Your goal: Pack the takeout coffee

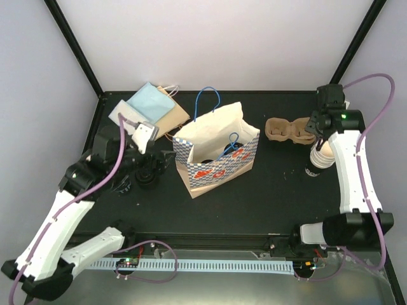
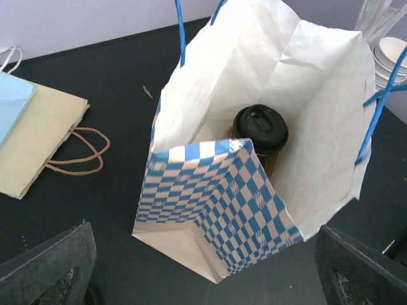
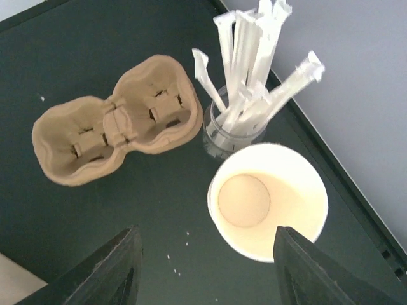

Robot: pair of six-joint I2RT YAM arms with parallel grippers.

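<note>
While left hand (image 2: 206,273) and right hand (image 3: 210,273) gape, cup (image 2: 259,130) inside bag (image 2: 216,197), sticks (image 3: 248,76) near edge (image 3: 331,168)

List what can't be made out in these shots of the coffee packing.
- Left wrist view: lidded cup in the checked bag; the bag's front wall hides most of the cup below the lid.
- Top view: cup stack; the right arm covers part, count unreadable.
- Right wrist view: stir sticks; top edge cuts off some of their tips.
- Top view: dark shapes left of the bag; lost against the black table.
</note>
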